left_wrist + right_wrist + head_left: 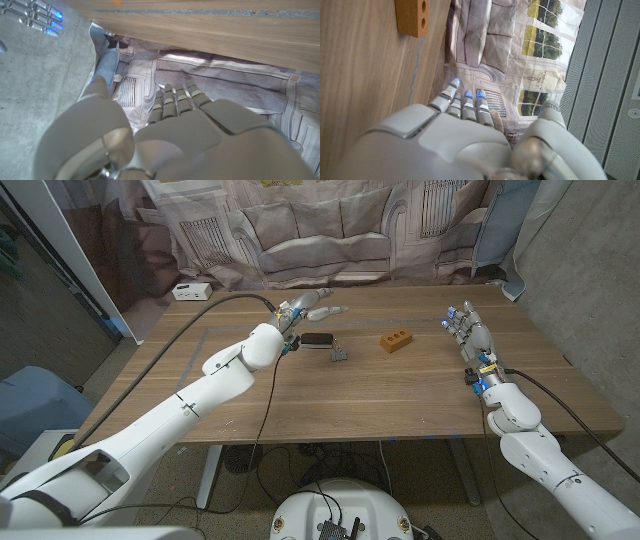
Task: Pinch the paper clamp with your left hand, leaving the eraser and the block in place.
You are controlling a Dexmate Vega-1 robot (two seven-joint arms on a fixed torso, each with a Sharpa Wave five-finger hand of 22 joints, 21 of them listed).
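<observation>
Left hand hovers near the table's far edge, fingers spread, empty; paper clamp unpinched, eraser and block undisturbed.

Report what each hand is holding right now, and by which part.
Nothing is held. The left hand hovers with fingers extended just behind the eraser and paper clamp, touching neither. The right hand stands open, apart from the block.

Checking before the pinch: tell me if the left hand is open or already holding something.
Open. In the head view the left hand hangs beyond the eraser and paper clamp, fingers extended, holding nothing.
</observation>
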